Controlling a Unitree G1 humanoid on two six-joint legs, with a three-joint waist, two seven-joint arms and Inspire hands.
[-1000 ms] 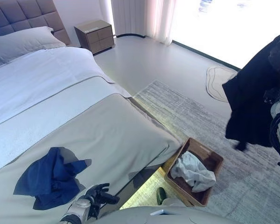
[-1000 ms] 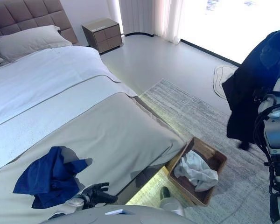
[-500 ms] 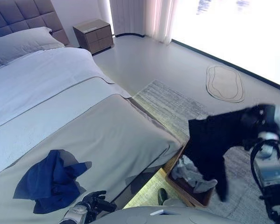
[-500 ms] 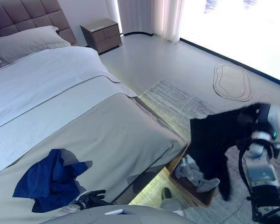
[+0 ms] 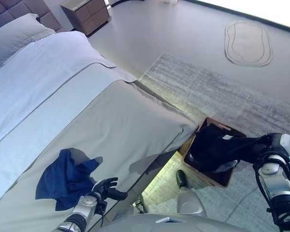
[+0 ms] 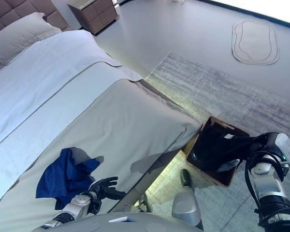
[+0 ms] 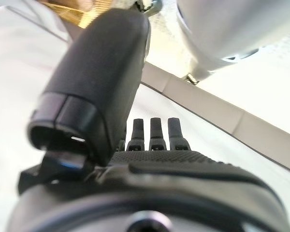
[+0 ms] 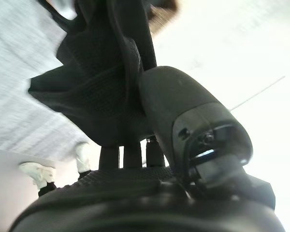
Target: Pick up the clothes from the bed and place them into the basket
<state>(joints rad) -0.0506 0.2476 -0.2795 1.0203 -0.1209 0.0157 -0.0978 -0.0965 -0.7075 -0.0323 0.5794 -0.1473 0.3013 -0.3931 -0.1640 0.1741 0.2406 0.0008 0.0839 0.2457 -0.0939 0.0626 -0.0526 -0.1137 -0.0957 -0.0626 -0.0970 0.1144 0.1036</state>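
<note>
Now the black garment [image 5: 217,150] is down in the brown rectangular basket [image 5: 228,178] at the lower right of the frame, on the pale grey woven rug [image 5: 217,99] just beside the foot of the bed. A second ago it hung high at the right edge of the picture, well above the floor; half a second ago it was swinging down over the basket's rim. The whole picture has also tilted downward since then, so the bedside table and pillow sit higher in the frame simply because the head moved.

One corner of the cloth is stretched out of the basket toward the right hand [image 5: 264,146], and in the right wrist view the thumb and fingers are curled on the dark fabric [image 8: 106,82]. So I'd judge the drop is not finished: the hand has yet to let go.

At the lower left of the frame the crumpled dark blue garment [image 5: 66,176] lies on the grey bedspread [image 5: 111,125], where it was before. The left hand [image 5: 104,189] hovers just beside it, fingers loosely spread and holding nothing. That blue piece looks like the next thing to fetch.
</note>
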